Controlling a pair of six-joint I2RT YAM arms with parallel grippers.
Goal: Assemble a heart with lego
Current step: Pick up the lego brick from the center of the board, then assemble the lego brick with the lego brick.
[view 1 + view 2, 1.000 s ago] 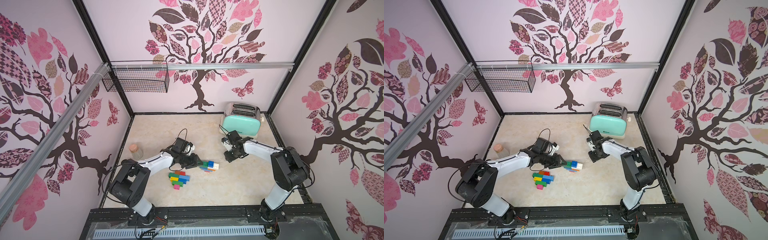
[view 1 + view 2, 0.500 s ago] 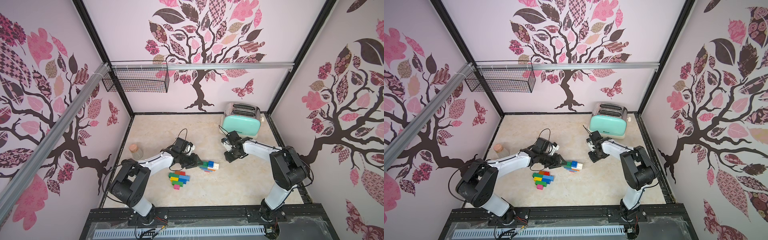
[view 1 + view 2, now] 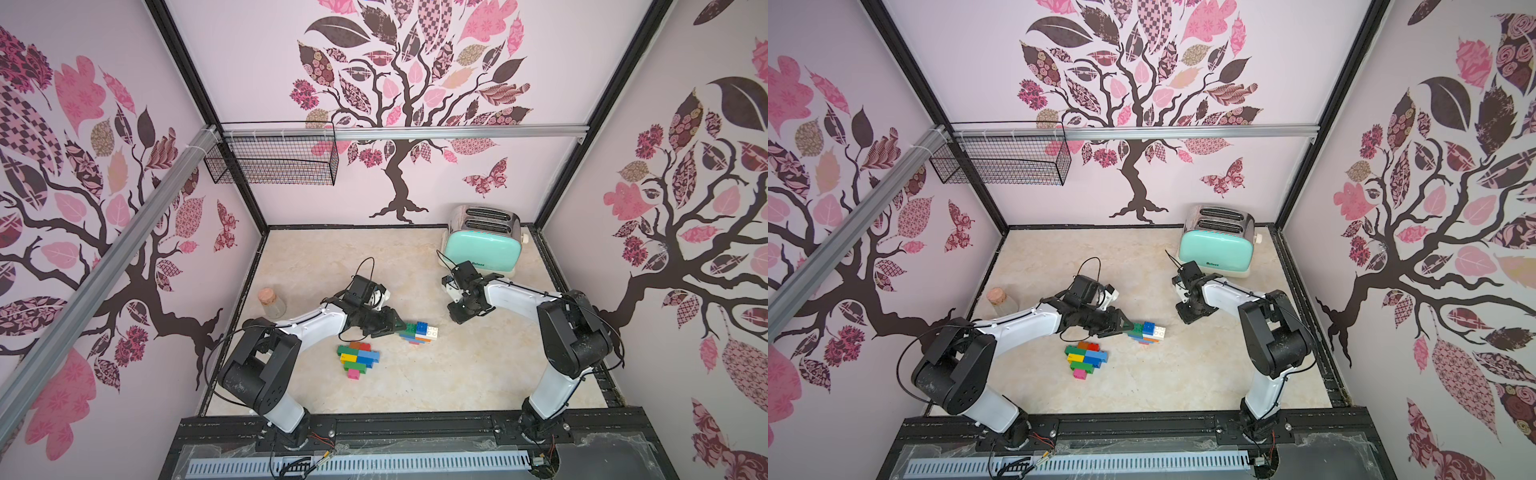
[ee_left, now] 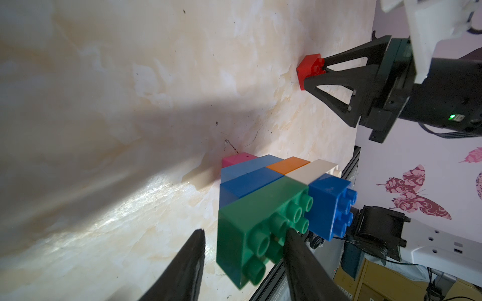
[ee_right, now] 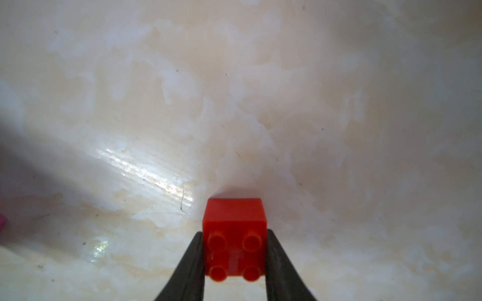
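- the floor is a shiny cream marble table [image 3: 457,374], with tree-sticker walls [image 3: 395,83] all around.
- the right gripper [image 5: 235,234] has its fingers squeezed tight on a small red lego brick [image 5: 234,216]. the brick sits on the table, near the mint toaster [image 3: 482,245].
- the left gripper [image 4: 243,232] has its fingers apart, one on each side of a green brick [image 4: 250,208]. one finger has a gap next to the brick.
- the green brick is stuck to blue, white, orange and pink bricks in a small bunch [image 3: 419,332].
- a bigger bunch of bricks [image 3: 357,359] lies just beside it.
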